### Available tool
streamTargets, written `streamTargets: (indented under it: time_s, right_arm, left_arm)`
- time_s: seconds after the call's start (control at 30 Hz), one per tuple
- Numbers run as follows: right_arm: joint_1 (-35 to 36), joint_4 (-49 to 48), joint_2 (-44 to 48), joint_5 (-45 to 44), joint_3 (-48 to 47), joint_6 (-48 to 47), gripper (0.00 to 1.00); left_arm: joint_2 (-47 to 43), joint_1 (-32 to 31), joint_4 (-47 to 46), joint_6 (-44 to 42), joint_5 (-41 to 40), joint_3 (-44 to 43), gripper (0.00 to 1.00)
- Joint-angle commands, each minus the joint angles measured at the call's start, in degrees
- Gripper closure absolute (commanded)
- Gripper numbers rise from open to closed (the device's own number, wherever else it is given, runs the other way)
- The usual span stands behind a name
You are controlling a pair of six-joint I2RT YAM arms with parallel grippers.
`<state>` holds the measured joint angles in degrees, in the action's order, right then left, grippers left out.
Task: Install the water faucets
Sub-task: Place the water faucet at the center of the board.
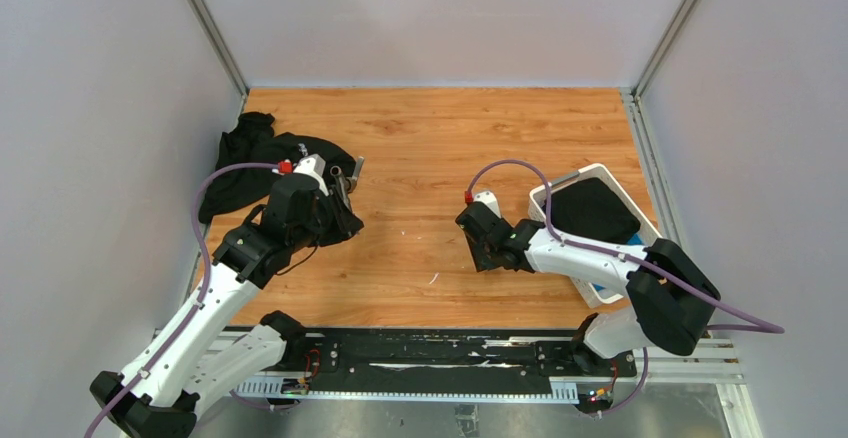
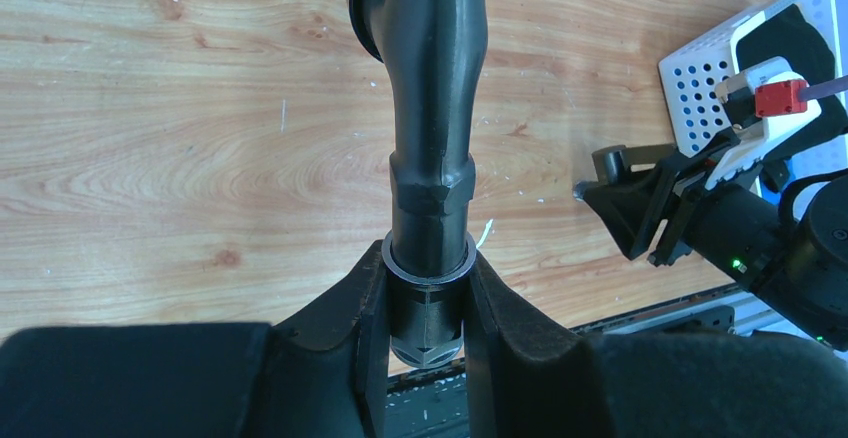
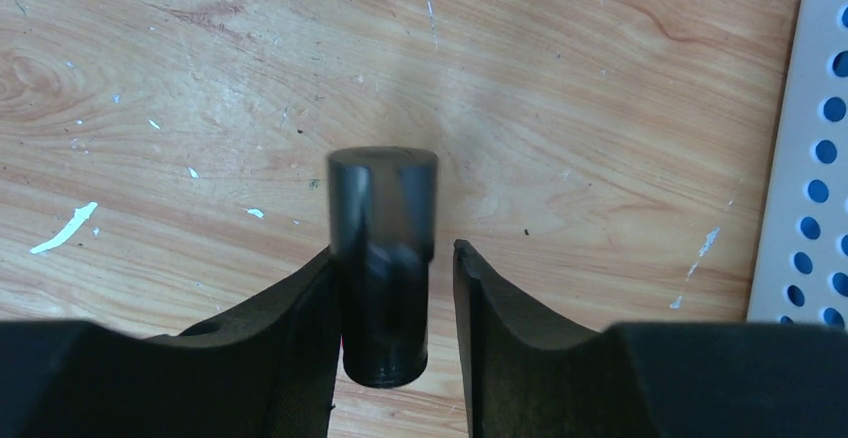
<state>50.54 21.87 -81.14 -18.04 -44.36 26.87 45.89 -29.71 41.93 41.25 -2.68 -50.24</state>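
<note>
My left gripper (image 1: 340,180) is shut on a long dark-grey faucet body (image 2: 430,108). In the left wrist view the fingers (image 2: 428,268) clamp its collared end, and the body reaches out over the wood table. My right gripper (image 1: 482,248) hangs low over the table's middle. In the right wrist view a short dark-grey pipe stub (image 3: 382,218), blurred, sits between its fingers (image 3: 395,250). The stub touches the left finger, and a gap shows between it and the right finger. The right gripper also shows in the left wrist view (image 2: 640,208).
A black cloth garment (image 1: 245,153) lies at the table's back left, beside my left gripper. A white perforated basket (image 1: 600,173) holding another dark cloth (image 1: 595,208) stands at the right, close to my right arm; its rim shows in the right wrist view (image 3: 810,158).
</note>
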Motion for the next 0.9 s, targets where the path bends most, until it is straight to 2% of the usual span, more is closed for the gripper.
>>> streamTargets:
  time_s: [0.0, 0.1, 0.47, 0.63, 0.73, 0.87]
  right_arm:
    - [0.5, 0.0, 1.2, -0.3, -0.7, -0.9, 0.55]
    - [0.5, 0.0, 1.0, 0.1, -1.3, -1.9, 0.47]
    - [0.5, 0.4, 0.0, 2.1, -3.2, -3.6, 0.45]
    - [0.2, 1.0, -0.3, 5.8, -6.0, -9.9, 0.36]
    - [-1.2, 3.3, -2.9, 7.6, -9.2, -13.4, 0.32]
    - [-3.3, 6.4, -8.1, 9.8, -13.2, -13.9, 0.31]
  left_arm:
    - [-1.1, -0.1, -2.0, -1.0, -0.3, -1.0, 1.00]
    - [-1.3, -0.1, -2.0, -0.9, -0.3, -0.8, 1.00]
    - [-1.8, -0.1, -2.1, -1.0, -0.6, -0.6, 1.00]
    - [-2.2, -0.1, -1.9, -1.2, -0.7, -0.6, 1.00]
    - [-2.2, -0.1, -1.9, -1.1, -0.8, -0.5, 1.00]
    - [-1.2, -0.2, -2.6, -0.6, -0.3, 0.7, 1.00]
